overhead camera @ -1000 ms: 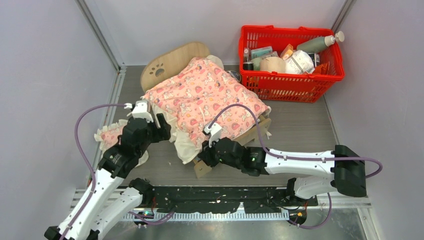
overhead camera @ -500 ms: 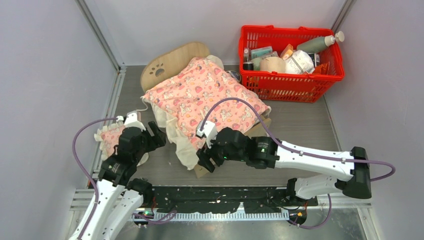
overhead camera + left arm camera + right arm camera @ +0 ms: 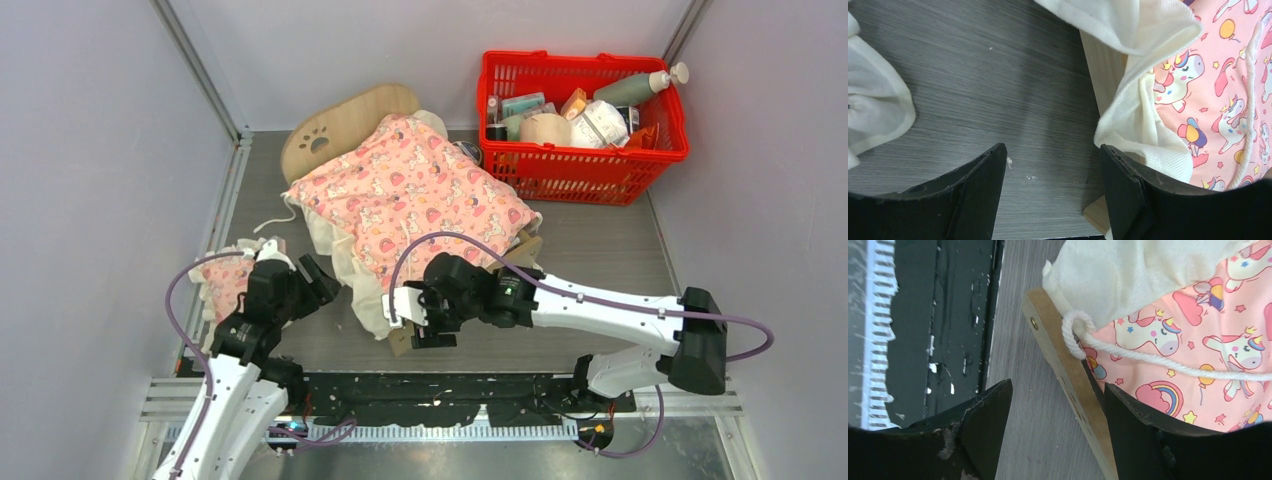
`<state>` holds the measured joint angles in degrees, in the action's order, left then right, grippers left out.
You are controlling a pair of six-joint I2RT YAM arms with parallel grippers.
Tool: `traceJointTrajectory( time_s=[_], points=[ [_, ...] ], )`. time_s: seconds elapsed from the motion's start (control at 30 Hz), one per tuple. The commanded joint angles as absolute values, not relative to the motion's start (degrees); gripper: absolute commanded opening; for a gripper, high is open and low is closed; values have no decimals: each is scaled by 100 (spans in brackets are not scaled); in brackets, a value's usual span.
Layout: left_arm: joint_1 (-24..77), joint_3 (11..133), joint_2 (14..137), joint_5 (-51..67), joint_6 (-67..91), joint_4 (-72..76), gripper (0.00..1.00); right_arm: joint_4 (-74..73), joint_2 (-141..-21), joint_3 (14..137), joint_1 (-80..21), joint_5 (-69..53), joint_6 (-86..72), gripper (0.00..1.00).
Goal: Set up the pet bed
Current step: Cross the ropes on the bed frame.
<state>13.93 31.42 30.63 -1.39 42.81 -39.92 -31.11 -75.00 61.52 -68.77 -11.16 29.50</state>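
At mid-tabletop point(image 3: 600, 250): the bed point(image 3: 340, 118), set at a slant, arched headboard with paw cutout toward the far left, foot end toward the near edge. Draped over nearly all of it, a pink unicorn blanket point(image 3: 415, 190), cream frill point(image 3: 365, 290) hanging off the near-left side. Just beside its far-right corner, a red basket point(image 3: 585, 180) full of bottles and packets. Left of the bed and apart from it, a small pink pillow point(image 3: 222, 282), partly behind the left arm point(image 3: 245, 335).

Spread wide and pinching nothing, the left jaws, low over bare tabletop between pillow and bed. From the left wrist: wood-grain surface in the gap, the pillow's cream edge off to one side, the bed's plywood edge and hanging frill close by the other finger point(image 3: 1133, 200).

Spread too, the right jaws, at the bed's near corner. From the right wrist: plywood foot board point(image 3: 1068, 375) edge-on in the gap, close to one finger, not clamped. A white cord point(image 3: 1075, 335) looped at the board's top edge, trailing across the blanket. Black base plate point(image 3: 960, 315) beyond the other finger.
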Motion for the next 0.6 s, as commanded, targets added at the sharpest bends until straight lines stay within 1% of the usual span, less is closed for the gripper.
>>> traceJointTrajectory(
  time_s=[0.0,0.13,0.23,0.33,0.4,0.43,0.47,0.5,0.57],
  points=[
    [1319,3035,3039,251,4393,-3597,71,-3252,-7749,6481,-6790,-1238,3815,73],
    [1318,3088,3036,589,4189,-3389,71,-3327,-8039,6604,-6777,-1176,3987,66],
    [1318,3196,3077,533,3975,-3359,71,-3284,-8163,6658,-6776,-1252,4125,60],
    [1281,3488,3221,530,3589,-3479,67,-3303,-8373,6722,-6770,-1289,4333,55],
    [1254,3707,3247,625,3431,-3605,67,-3434,-8511,6820,-6768,-1304,4454,45],
    [1244,3779,3239,709,3367,-3612,67,-3533,-8544,6882,-6768,-1307,4486,34],
    [1240,3827,3220,782,3319,-3626,67,-3564,-8568,6910,-6768,-1278,4551,27],
    [1239,3860,3209,838,3274,-3663,67,-3591,-8546,6914,-6759,-1263,4583,14],
    [1231,3860,3153,1000,3119,-3676,65,-3594,-8284,6906,-6649,-1364,4640,6]
  ],
)
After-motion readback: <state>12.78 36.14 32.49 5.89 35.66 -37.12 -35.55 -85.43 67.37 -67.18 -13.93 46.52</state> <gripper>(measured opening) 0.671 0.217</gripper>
